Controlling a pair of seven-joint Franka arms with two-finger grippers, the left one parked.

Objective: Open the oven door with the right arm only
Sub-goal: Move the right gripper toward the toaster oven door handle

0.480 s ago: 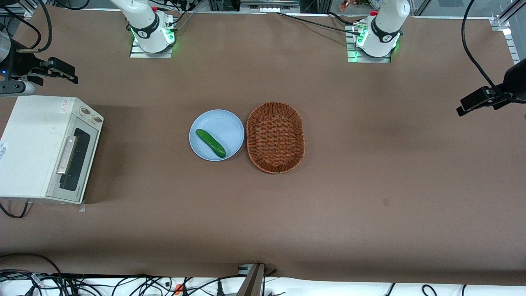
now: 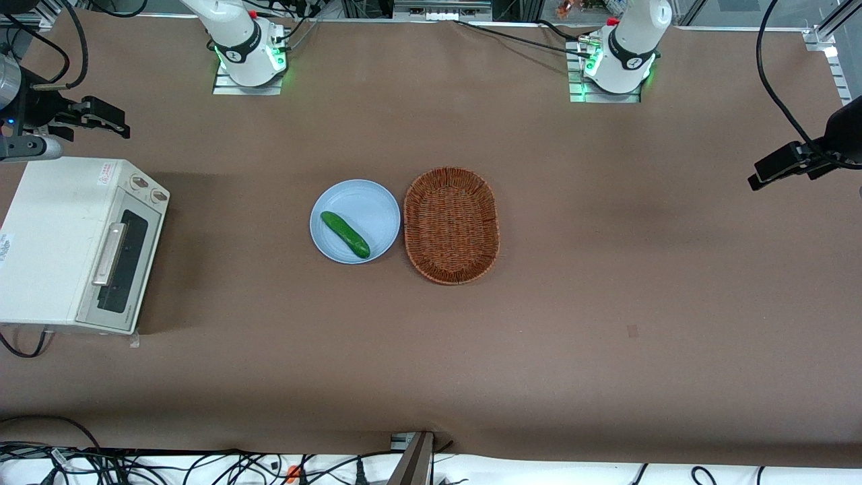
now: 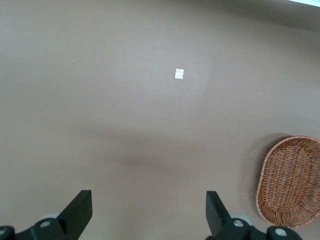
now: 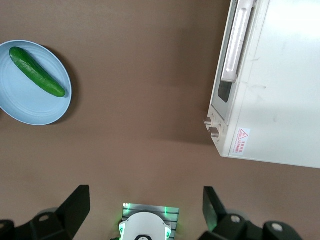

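Oven door (image 2: pixel 120 268) is shut, at the working arm's end of the table; gripper (image 4: pixel 145 210) hovers high above, farther from the front cam than the oven, fingers spread wide w/ nothing held. Best bet: come down square over the bar handle (image 2: pixel 109 254), straddle it & pull along the hinge arc. Blue plate (image 2: pixel 377 202) holds a cucumber (image 2: pixel 345 234); wicker basket (image 2: pixel 451 225) beside it has nothing in it
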